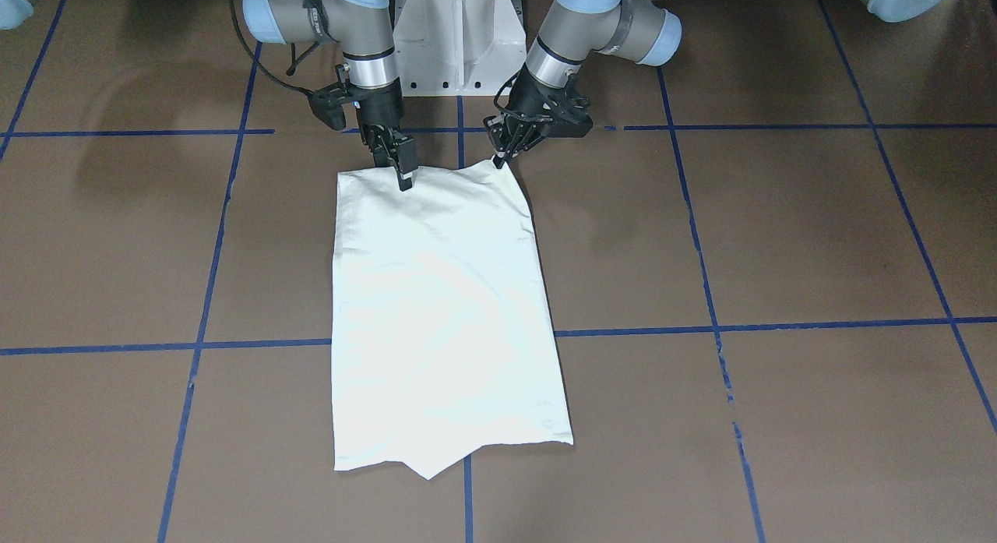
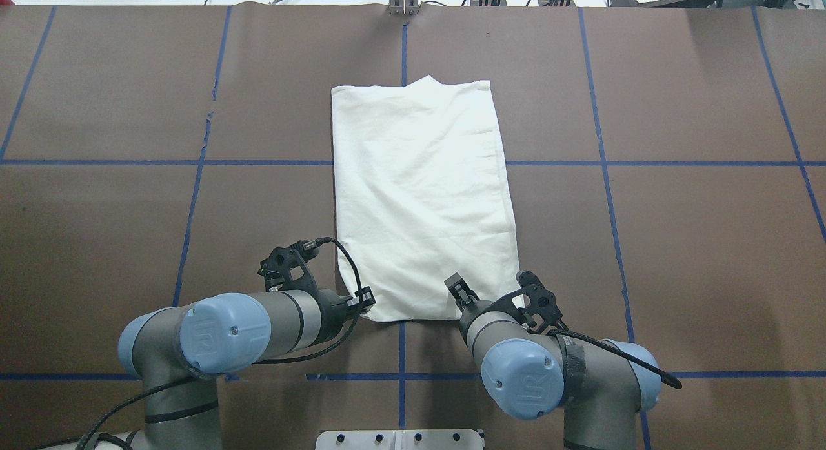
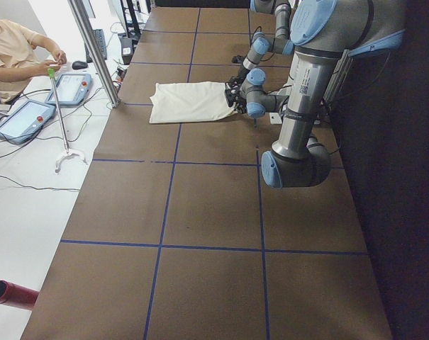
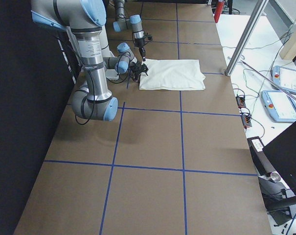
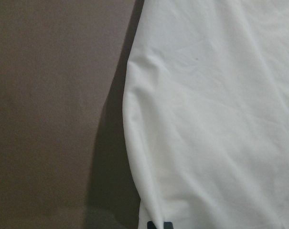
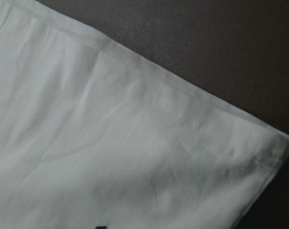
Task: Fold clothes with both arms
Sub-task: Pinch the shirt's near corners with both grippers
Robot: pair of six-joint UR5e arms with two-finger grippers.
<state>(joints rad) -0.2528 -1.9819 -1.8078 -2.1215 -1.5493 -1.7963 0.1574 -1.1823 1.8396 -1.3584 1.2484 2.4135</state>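
The cream long-sleeved T-shirt (image 1: 448, 309) lies plain side up, folded into a long rectangle on the brown table; the cat graphic is hidden. It also shows in the overhead view (image 2: 419, 192). My left gripper (image 1: 498, 164) is at the shirt's near corner and looks shut on it, with the corner pulled up slightly. My right gripper (image 1: 405, 181) sits on the near edge, in from the other corner, and is still wide open. In the overhead view the left gripper (image 2: 363, 299) and right gripper (image 2: 455, 286) are at the same edge. Both wrist views show cloth (image 5: 211, 119) and its edge beside the brown table.
The white pedestal base (image 1: 458, 40) stands just behind the grippers. Blue tape lines (image 1: 779, 325) grid the brown table. An operator (image 3: 15, 53) sits beyond the far side with control tablets (image 3: 26, 117). An upright metal post (image 4: 243, 41) stands at the far edge.
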